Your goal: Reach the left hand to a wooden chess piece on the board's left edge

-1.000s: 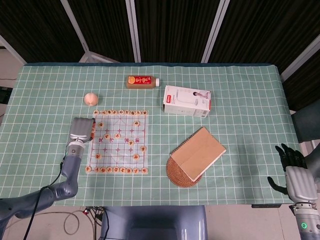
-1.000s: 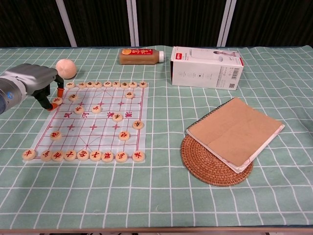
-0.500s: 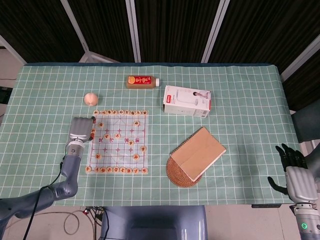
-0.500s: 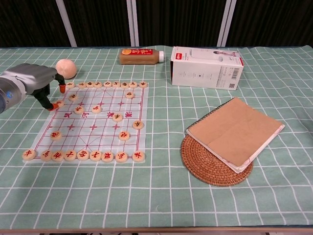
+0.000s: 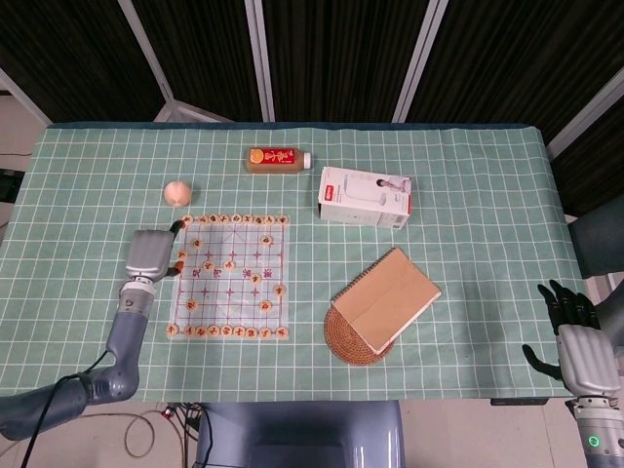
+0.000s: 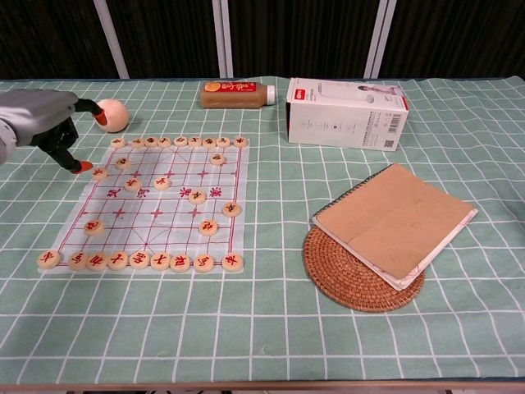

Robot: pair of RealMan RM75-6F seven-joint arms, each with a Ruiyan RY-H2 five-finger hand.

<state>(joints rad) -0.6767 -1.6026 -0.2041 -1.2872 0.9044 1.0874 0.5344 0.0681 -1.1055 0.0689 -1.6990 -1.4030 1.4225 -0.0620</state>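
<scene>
From the head view we see our left hand (image 5: 148, 255) lying palm-down just off the left edge of the chess board (image 5: 231, 278), its forearm running back toward the near left corner of the table (image 5: 88, 185). Its fingers point away from us, spread, with orange tips near the board's far left corner, and nothing is in them. The wooden chess piece (image 5: 178, 265) we have just let go of sits on the board's left edge, just beside the hand. Our right hand (image 5: 575, 341) hangs off the near right side of the table, dark fingers apart and empty. The bottle (image 5: 278, 158) lying on its side carries an orange label whose writing is too small to read; the white box (image 5: 365, 196) has a red band, also unreadable here.

From the chest view our left hand (image 6: 45, 119) hovers at the far left, thumb and fingers parted, one orange fingertip down close to the chess piece (image 6: 99, 173), another toward the pink ball (image 6: 111, 115). We cannot tell whether the tip touches the piece. The pieces bear red and dark characters. A brown notebook (image 6: 394, 222) rests on a woven coaster (image 6: 353, 283).
</scene>
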